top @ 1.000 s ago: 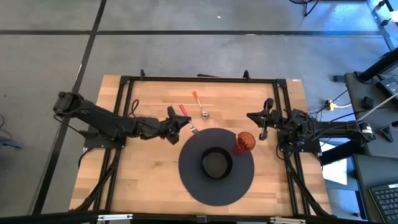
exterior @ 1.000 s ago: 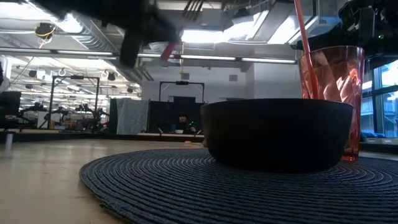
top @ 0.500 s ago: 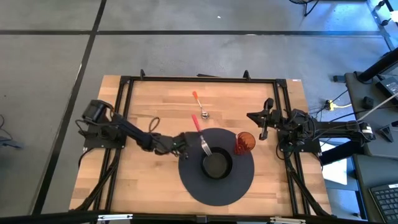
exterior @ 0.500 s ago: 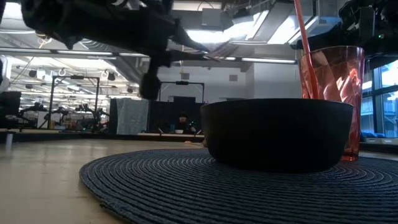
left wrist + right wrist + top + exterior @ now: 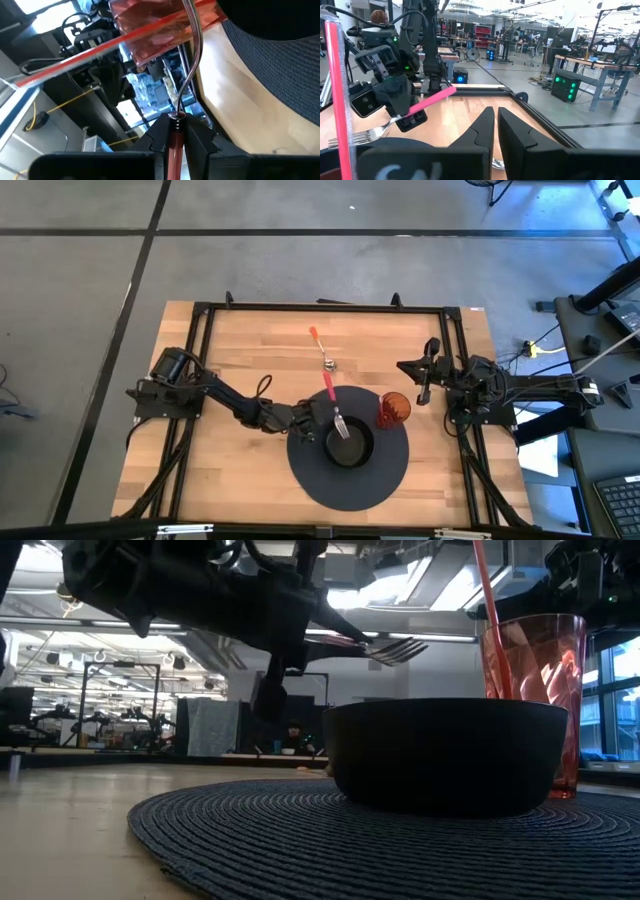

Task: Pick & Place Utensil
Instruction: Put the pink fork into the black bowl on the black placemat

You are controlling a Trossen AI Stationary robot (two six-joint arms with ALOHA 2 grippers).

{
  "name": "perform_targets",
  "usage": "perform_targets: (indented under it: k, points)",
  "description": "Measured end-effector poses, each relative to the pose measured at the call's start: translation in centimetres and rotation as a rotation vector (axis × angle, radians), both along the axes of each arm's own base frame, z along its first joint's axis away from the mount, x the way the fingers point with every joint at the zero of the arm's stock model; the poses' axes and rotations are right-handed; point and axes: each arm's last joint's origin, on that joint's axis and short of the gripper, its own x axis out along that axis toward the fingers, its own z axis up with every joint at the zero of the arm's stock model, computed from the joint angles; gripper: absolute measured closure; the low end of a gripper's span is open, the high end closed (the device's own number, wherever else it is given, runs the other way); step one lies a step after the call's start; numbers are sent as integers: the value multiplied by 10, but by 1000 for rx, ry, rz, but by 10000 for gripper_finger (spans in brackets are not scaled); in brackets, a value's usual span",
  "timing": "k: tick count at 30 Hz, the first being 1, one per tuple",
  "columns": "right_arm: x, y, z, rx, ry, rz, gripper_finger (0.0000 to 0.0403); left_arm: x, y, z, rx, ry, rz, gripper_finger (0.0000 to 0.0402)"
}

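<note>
Above the black bowl (image 5: 347, 444) at the middle of the round mat (image 5: 310, 480), the fork (image 5: 335, 406) hangs with its tines over the bowl's rim. You hold it by the red handle in the left gripper (image 5: 314, 412), whose fingers are pinched tight on it. Lower the tines into the bowl before you release, and keep clear of the red cup (image 5: 393, 410) just beside it. Your right gripper (image 5: 423, 383) waits near the bench's right edge, fingers pressed together, holding nothing.

A fork (image 5: 385, 648) juts level over the black bowl (image 5: 445, 755) (red cup (image 5: 545, 660) behind) on the woven mat (image 5: 300, 840).
</note>
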Motion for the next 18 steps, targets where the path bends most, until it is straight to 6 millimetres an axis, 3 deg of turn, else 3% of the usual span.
perform_targets:
  k: [6,11,18]
  points:
    - [0,0,0,16,-6,1,377,0,-1,-6,-15,5,14,375]
    - [0,0,0,28,-9,2,377,2,-4,-28,47,82,34,375]
    - [0,1,0,41,-11,21,377,14,-8,-37,63,84,31,375]
